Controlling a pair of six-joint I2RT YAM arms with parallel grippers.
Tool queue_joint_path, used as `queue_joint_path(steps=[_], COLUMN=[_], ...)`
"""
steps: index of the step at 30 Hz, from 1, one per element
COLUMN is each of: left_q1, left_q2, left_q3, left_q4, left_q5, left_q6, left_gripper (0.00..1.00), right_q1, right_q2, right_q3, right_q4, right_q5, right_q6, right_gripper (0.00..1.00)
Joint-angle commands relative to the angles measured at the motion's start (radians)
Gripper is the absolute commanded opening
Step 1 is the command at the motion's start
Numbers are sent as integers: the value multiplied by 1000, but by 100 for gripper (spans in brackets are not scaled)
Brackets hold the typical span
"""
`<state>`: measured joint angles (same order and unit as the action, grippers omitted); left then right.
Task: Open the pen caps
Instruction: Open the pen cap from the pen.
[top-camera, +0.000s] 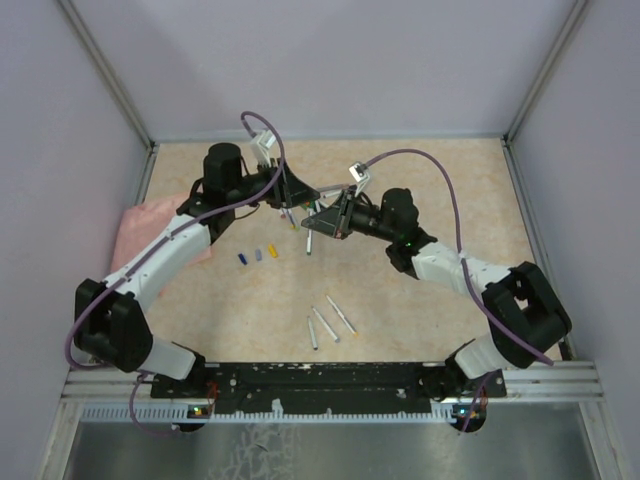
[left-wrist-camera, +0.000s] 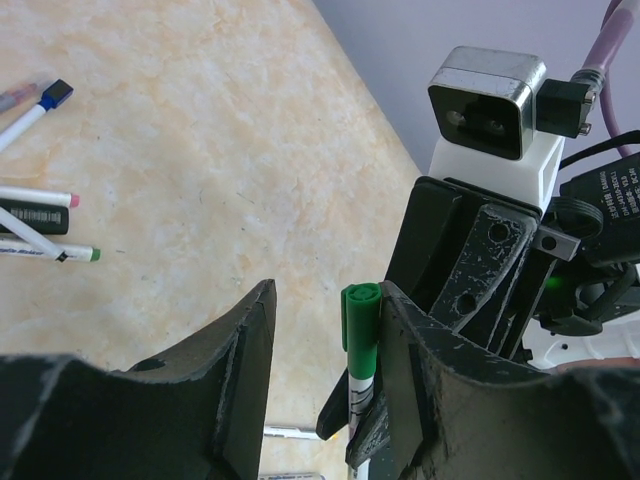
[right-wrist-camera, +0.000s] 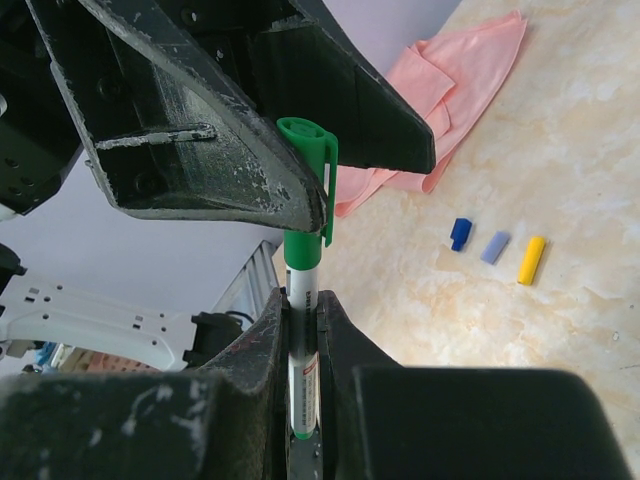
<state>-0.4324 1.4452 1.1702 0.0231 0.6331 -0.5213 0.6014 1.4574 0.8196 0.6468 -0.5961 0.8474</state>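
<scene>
the right hand (right-wrist-camera: 300, 300) is clamping the green pen (right-wrist-camera: 302, 375) by its white barrel, up above the desk (right-wrist-camera: 570, 150). the left hand (left-wrist-camera: 328, 300) is standing open around the green cap (left-wrist-camera: 360, 325), with one finger touching it. three loose caps (right-wrist-camera: 494, 247) are lying near the pink cloth (right-wrist-camera: 460, 70).

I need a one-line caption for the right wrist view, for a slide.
Right fingers clamp a green-capped pen; left fingers flank its cap; three loose caps behind.
</scene>
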Motion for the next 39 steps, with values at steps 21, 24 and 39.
queue_joint_path(steps=[21, 24, 39], left_q1=[-21, -21, -21], left_q2=[45, 43, -10], left_q3=[64, 64, 11], left_q4=[-73, -68, 25], left_q5=[-12, -7, -38], left_q6=[44, 41, -24], left_gripper=[21, 7, 0], right_q1=[8, 9, 15], right_q2=[13, 12, 9], right_q3=[68, 68, 64], right_q4=[52, 51, 59], right_q5=[-23, -22, -24], right_q6=[-21, -20, -8], right_gripper=[0, 0, 8])
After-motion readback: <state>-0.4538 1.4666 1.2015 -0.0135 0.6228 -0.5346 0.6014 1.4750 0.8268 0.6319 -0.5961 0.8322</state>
